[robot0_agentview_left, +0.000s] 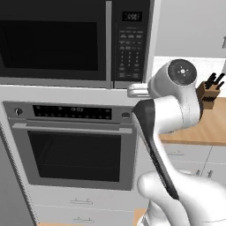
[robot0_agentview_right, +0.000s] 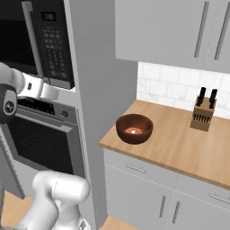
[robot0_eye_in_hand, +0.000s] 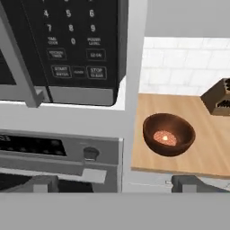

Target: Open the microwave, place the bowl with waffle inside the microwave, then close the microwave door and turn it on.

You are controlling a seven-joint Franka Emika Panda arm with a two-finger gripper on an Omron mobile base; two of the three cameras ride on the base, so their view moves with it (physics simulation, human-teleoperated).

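My gripper (robot0_eye_in_hand: 114,184) is open wide and holds nothing; in the hand view the two dark tips stand far apart at the bottom, left and right.

Task is at the first step, I judge: the microwave (robot0_agentview_left: 75,42) has its door (robot0_agentview_left: 50,44) shut. So what matters is the handle (robot0_eye_in_hand: 18,58). In the hand view it is a silver bar in the upper left of the frame, running top to bottom with some tilt, its lower end near the bottom left corner of the keypad (robot0_eye_in_hand: 74,45). The long axis is vertical, so I think my fingers must come one on each side of the bar. The handle lies up and to the left from the midpoint of my tips, so the hand has to go that way and forward.

The bowl (robot0_eye_in_hand: 169,134) is right of centre in the hand view, on the wood counter (robot0_eye_in_hand: 211,148), with the waffle (robot0_eye_in_hand: 164,138) as a small orange piece at its bottom. It is apart from the hand.

Diff. between views: the left base view shows the microwave above the oven (robot0_agentview_left: 73,145) front-on, but my arm covers the counter there, and I cannot make out the bowl. The right base view shows the bowl (robot0_agentview_right: 134,128) near the counter's left front corner, and the knife block (robot0_agentview_right: 203,112) well apart at the back.
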